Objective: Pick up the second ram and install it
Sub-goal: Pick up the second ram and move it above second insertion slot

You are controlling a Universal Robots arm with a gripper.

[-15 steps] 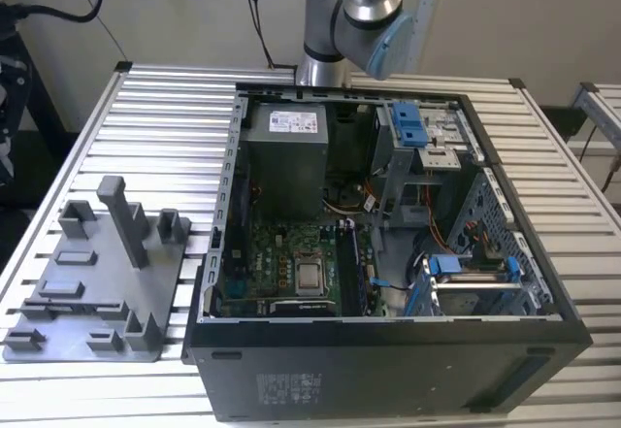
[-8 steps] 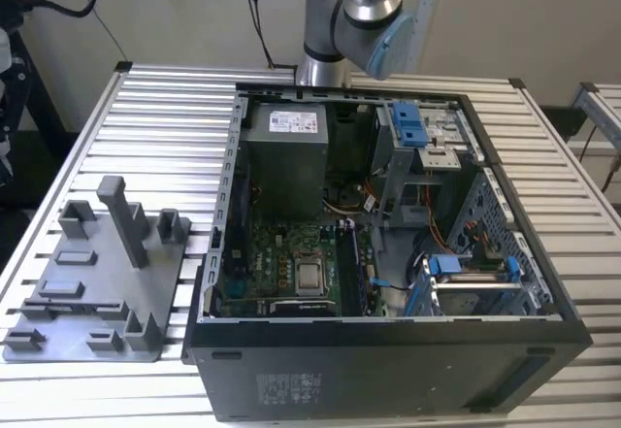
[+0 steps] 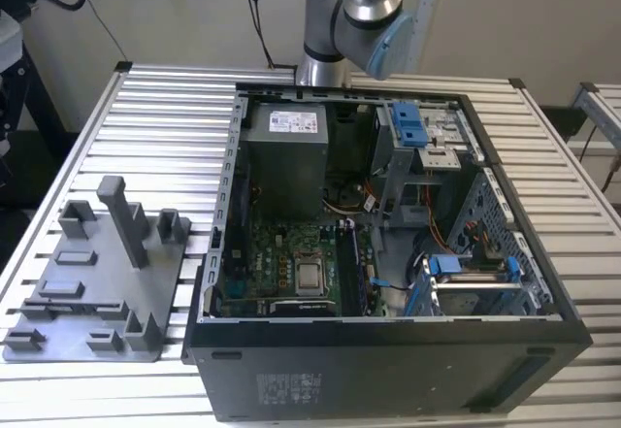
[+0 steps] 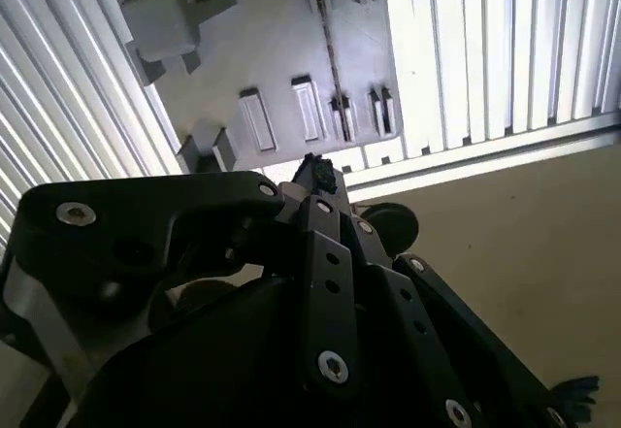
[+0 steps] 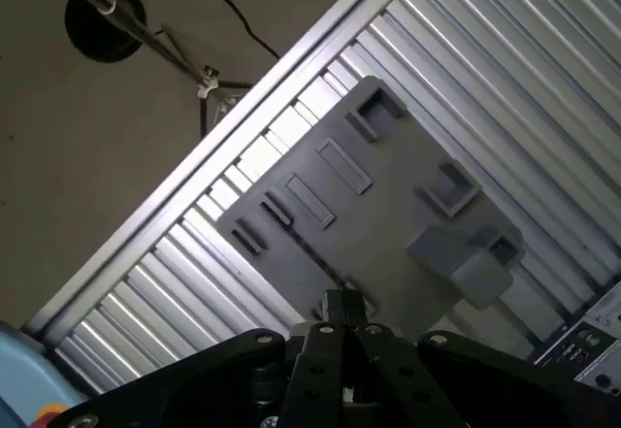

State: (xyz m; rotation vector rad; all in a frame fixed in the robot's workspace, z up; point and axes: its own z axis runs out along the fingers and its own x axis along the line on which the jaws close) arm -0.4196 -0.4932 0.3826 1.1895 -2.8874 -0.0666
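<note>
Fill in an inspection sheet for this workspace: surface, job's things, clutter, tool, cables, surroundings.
Surface: slatted metal table, carrying everything.
Job's things: thin RAM stick in the holders of the grey tray at the exterior view's left; open PC case beside it, with its motherboard exposed.
Clutter: none seen on the table.
Tool: tool shut, hanging over the tray near its edge in both wrist views; arm rises behind the case.
Cables: black cables on the wall behind; coloured wires inside the case.
Surroundings: pale wall; beige floor.
</note>
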